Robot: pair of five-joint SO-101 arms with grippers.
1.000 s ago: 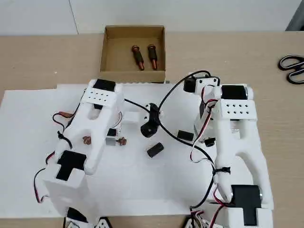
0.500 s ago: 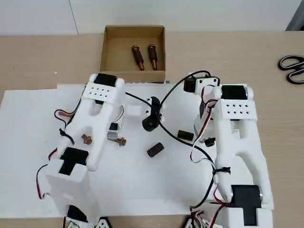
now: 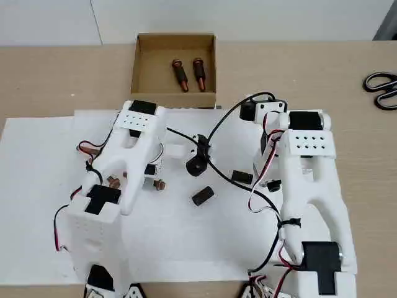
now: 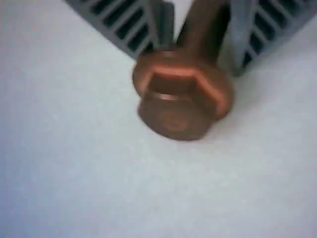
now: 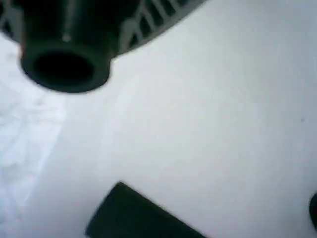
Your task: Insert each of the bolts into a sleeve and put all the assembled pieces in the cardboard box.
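Cardboard box (image 3: 141,62) holds two finished pieces (image 3: 180,73); my left fingers (image 4: 124,20) clench a copper hex bolt (image 4: 181,99), right fingers (image 5: 158,15) a black sleeve (image 5: 64,64), unjoined.

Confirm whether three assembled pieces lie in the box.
No, only a left piece and a right piece lie in the box.

High cam: fixed overhead, looks down on whole tabletop (image 3: 62,68). L wrist cam: v. close on bolt (image 4: 181,99), facing white sheet (image 3: 186,236). R wrist cam: equally close, on sleeve (image 5: 64,64). All three share the white sheet.
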